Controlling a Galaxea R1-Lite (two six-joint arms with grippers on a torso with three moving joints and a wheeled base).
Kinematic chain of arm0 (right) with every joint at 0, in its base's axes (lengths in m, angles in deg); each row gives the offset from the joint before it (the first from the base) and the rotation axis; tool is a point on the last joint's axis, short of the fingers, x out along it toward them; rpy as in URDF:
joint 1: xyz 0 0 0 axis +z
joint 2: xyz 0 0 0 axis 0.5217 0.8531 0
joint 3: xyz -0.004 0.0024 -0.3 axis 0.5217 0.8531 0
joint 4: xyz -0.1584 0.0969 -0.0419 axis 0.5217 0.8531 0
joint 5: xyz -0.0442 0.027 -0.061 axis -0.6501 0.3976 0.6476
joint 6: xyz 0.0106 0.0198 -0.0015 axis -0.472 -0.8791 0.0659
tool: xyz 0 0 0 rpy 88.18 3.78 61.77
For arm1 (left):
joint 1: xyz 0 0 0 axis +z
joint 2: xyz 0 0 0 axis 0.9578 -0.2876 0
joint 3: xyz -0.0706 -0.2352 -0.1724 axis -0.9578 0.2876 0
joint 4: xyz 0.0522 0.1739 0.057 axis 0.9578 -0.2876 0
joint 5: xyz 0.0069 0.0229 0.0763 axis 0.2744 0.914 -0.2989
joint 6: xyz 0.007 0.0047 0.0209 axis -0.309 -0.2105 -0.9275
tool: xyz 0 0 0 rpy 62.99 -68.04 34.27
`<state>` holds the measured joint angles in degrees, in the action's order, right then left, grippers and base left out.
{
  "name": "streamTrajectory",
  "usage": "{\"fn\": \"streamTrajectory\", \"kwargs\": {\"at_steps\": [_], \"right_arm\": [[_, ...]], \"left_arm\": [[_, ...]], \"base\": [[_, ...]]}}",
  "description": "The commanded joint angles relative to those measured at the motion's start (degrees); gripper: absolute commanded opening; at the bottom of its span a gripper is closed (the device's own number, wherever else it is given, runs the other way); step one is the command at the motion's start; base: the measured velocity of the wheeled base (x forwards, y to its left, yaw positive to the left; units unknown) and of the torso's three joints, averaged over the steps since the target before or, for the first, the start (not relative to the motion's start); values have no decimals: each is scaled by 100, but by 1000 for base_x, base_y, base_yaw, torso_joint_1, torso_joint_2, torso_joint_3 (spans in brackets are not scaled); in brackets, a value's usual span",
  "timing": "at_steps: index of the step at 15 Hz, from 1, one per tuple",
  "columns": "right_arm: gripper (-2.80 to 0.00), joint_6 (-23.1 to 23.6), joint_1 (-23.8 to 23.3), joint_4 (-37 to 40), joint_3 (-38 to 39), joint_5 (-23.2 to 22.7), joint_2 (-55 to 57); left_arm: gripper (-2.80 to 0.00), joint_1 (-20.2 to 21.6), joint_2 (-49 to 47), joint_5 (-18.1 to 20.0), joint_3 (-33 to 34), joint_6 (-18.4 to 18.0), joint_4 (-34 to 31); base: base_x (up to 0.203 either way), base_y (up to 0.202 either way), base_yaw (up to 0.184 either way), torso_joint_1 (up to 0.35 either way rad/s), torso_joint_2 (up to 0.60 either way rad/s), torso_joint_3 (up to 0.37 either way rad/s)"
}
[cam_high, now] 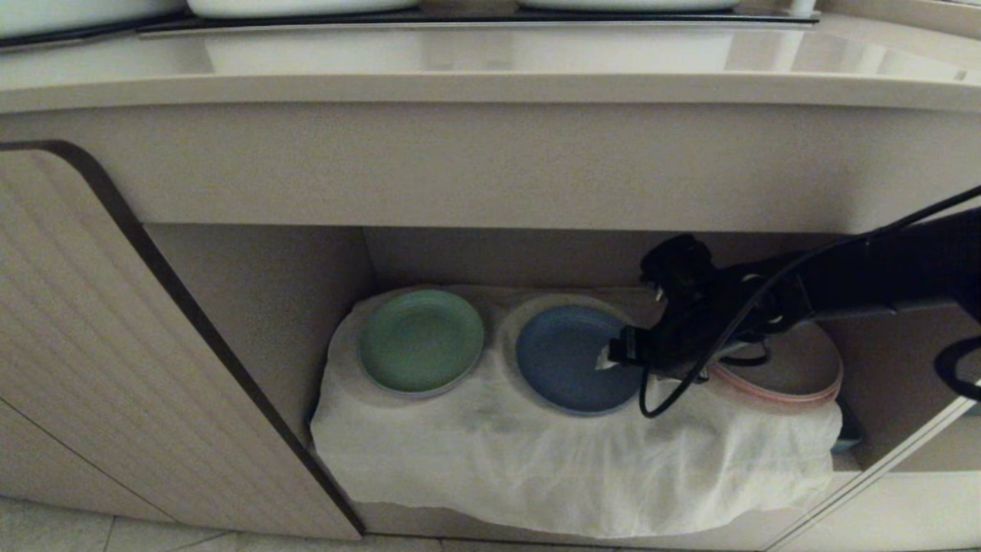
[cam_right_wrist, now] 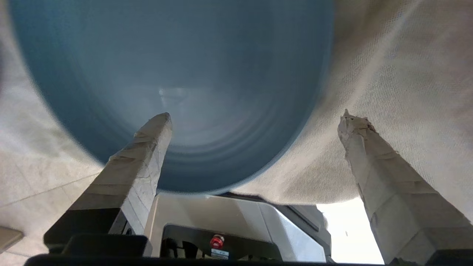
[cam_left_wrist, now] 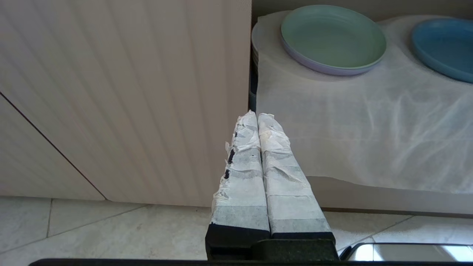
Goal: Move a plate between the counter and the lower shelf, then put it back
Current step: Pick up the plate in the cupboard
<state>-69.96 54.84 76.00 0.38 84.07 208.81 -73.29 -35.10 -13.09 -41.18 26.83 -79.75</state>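
The light-blue plate (cam_high: 563, 356) (cam_left_wrist: 443, 48) (cam_right_wrist: 173, 74) lies flat on the white cloth (cam_high: 536, 468) in the lower shelf (cam_high: 260, 291), in the middle of the row. My right gripper (cam_high: 613, 354) (cam_right_wrist: 255, 115) reaches in from the right and hovers at the plate's right edge. It is open wide: one finger (cam_right_wrist: 147, 147) is over the plate's face, the other (cam_right_wrist: 373, 159) over the cloth beside the rim, and nothing is gripped. The counter (cam_high: 490, 69) runs above. My left gripper (cam_left_wrist: 258, 116) hangs parked low outside the cabinet, shut and empty.
A green plate (cam_high: 421, 340) (cam_left_wrist: 332, 37) sits left of the blue one. A beige pink-edged plate (cam_high: 797, 376) sits to the right, partly under my right arm. A ribbed cabinet door (cam_high: 92, 345) (cam_left_wrist: 111, 92) stands at the left. The shelf ceiling is close above the arm.
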Motion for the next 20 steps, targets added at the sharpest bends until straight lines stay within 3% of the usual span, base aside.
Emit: {"fn": "streamTrajectory", "kwargs": {"at_steps": [1, 14, 20], "right_arm": [[0, -19, 7, -6, -57, 18, 116], [0, -151, 122, -278, -233, 26, 361], [0, -203, 130, -296, -233, 267, 470]], "left_arm": [[-280, 0, 2, 0, 1, 2, -2], [-280, 0, 2, 0, 1, 2, -2], [-280, 0, 2, 0, 1, 2, -2]], "base": [[0, 0, 0, 0, 0, 0], [0, 0, 0, 0, 0, 0], [0, 0, 0, 0, 0, 0]]}}
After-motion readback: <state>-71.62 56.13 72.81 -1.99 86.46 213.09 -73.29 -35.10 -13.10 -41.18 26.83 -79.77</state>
